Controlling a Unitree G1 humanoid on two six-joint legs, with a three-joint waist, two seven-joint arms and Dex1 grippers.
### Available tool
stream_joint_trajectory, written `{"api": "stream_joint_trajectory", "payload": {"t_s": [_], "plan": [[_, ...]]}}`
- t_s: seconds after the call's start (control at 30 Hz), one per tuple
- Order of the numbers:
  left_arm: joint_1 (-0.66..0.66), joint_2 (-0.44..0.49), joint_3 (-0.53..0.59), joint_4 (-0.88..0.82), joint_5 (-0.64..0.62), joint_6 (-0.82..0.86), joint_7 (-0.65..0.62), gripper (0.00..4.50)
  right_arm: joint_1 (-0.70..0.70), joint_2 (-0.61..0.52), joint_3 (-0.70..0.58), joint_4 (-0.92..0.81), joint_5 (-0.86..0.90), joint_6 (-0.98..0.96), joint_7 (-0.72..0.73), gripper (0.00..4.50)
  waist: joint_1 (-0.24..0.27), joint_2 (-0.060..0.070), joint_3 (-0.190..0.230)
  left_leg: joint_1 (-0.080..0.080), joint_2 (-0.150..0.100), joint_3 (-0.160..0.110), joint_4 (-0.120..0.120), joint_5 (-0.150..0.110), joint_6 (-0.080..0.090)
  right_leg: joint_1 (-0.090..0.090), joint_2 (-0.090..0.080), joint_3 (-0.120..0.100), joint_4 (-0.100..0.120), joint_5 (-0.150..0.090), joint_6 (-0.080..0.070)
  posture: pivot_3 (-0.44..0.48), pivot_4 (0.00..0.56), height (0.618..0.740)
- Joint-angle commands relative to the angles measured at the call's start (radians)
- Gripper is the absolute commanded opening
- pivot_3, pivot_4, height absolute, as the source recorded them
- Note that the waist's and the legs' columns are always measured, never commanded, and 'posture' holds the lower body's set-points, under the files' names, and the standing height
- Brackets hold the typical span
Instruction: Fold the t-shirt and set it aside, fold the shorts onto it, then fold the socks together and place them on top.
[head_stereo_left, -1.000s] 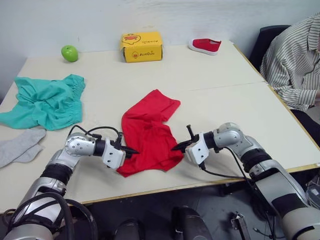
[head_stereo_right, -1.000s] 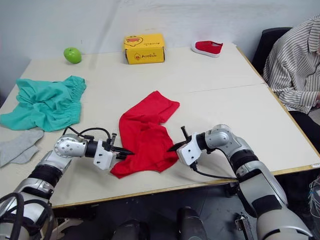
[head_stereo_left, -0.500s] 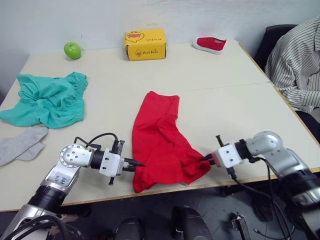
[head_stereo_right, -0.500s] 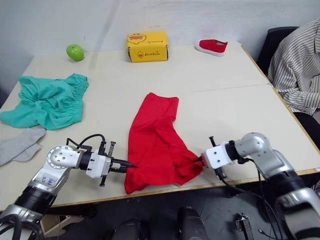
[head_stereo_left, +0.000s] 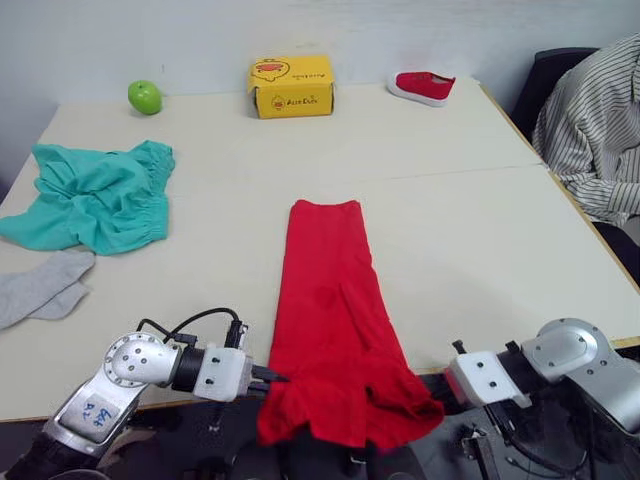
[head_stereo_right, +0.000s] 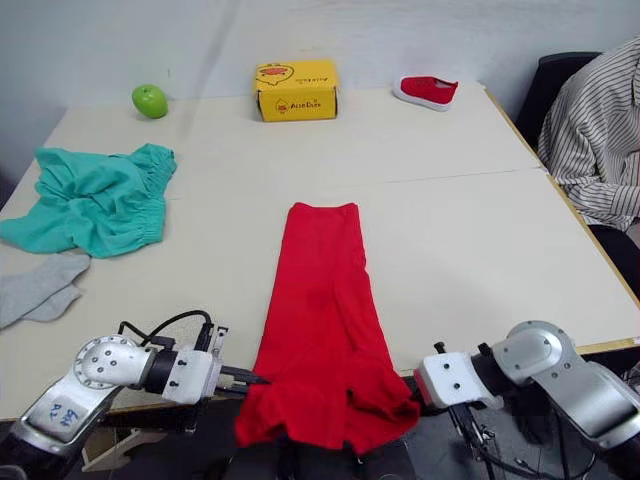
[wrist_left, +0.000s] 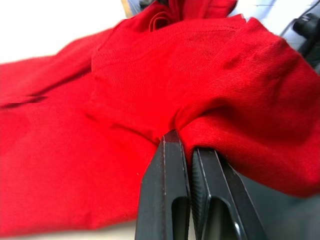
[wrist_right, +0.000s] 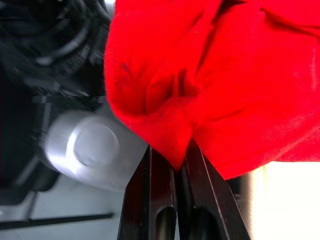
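Both grippers, left gripper (wrist_left: 187, 150) and right gripper (wrist_right: 176, 165), pinching the t-shirt (head_stereo_left: 330, 310), have drawn it into a long strip overhanging the cream table (head_stereo_left: 470, 230)'s near edge; white wall behind.

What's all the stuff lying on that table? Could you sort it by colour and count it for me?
Red: 2, the t-shirt and the small shoe
Green: 2, the shorts and the apple
Grey: 1, the socks, bunched together so I count them as one bundle
Yellow: 1, the cardboard box
Total: 6
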Motion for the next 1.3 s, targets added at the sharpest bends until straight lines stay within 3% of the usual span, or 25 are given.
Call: {"api": "stream_joint_trajectory", "payload": {"t_s": [0.03, 0.17, 0.37, 0.47, 0.7, 0.9, 1.13, 1.27, 1.3], "plan": [[0.026, 0.029, 0.044, -0.068, -0.065, 0.076, -0.016, 0.00, -0.002, -0.019, -0.084, -0.033, 0.076, 0.045, 0.015, 0.03, 0.000, 0.000, 0.001, 0.000, 0.000, 0.000, 0.000, 0.000, 0.000, 0.000, 0.000, 0.000, 0.000, 0.000, 0.000, 0.000, 0.150, 0.740], [-0.042, 0.027, 0.111, -0.033, -0.178, 0.179, -0.039, 0.00, -0.130, 0.003, -0.151, 0.031, 0.165, 0.154, 0.010, 0.03, -0.001, -0.001, 0.005, 0.000, -0.001, 0.001, 0.001, 0.000, 0.000, 0.000, 0.000, 0.000, 0.000, 0.000, 0.000, 0.000, 0.150, 0.740], [-0.390, -0.031, 0.128, 0.206, -0.281, 0.357, -0.094, 0.00, -0.482, 0.099, -0.124, 0.319, 0.114, 0.190, 0.004, 0.03, -0.001, 0.000, 0.009, -0.002, -0.004, 0.000, 0.002, 0.004, 0.003, -0.001, 0.003, -0.002, 0.000, 0.001, 0.000, 0.000, 0.150, 0.740], [-0.565, -0.096, 0.106, 0.378, -0.244, 0.407, -0.087, 0.00, -0.642, 0.184, -0.083, 0.504, 0.038, 0.151, -0.015, 0.03, -0.001, 0.000, 0.009, -0.002, -0.004, 0.001, 0.003, 0.008, -0.002, -0.001, 0.003, -0.002, 0.001, 0.003, 0.001, 0.000, 0.150, 0.740], [-0.961, -0.313, 0.079, 1.026, -0.072, 0.326, -0.042, 0.00, -1.021, 0.444, 0.009, 1.171, -0.235, -0.138, -0.185, 0.03, -0.008, 0.001, 0.010, -0.014, -0.004, 0.009, 0.011, 0.008, -0.002, -0.009, 0.005, -0.004, 0.005, 0.005, 0.003, 0.000, 0.150, 0.740], [-1.093, -0.399, 0.114, 1.350, 0.030, 0.193, 0.030, 0.00, -1.165, 0.576, -0.003, 1.515, -0.349, -0.301, -0.345, 0.03, -0.030, 0.001, 0.010, -0.027, -0.004, 0.008, 0.016, 0.009, -0.002, -0.020, 0.005, -0.006, 0.012, 0.005, 0.004, 0.000, 0.150, 0.740], [-1.123, -0.435, 0.154, 1.458, 0.081, 0.154, 0.096, 0.00, -1.201, 0.644, -0.032, 1.639, -0.387, -0.328, -0.402, 0.03, -0.042, 0.001, 0.010, -0.027, -0.005, 0.007, 0.019, 0.010, -0.001, -0.020, 0.003, -0.005, 0.017, 0.006, 0.005, 0.000, 0.150, 0.740], [-1.137, -0.441, 0.206, 1.495, 0.082, 0.186, 0.209, 1.03, -1.206, 0.691, -0.095, 1.656, -0.345, -0.264, -0.430, 0.00, -0.059, 0.001, 0.010, -0.026, -0.005, 0.005, 0.019, 0.013, -0.002, -0.019, 0.002, -0.003, 0.020, 0.006, 0.006, 0.000, 0.150, 0.740], [-1.137, -0.442, 0.216, 1.496, 0.084, 0.187, 0.231, 1.35, -1.209, 0.700, -0.117, 1.657, -0.332, -0.253, -0.450, 0.23, -0.060, 0.001, 0.010, -0.026, -0.005, 0.004, 0.019, 0.013, -0.002, -0.019, 0.002, -0.003, 0.020, 0.006, 0.006, 0.000, 0.150, 0.740]]}}
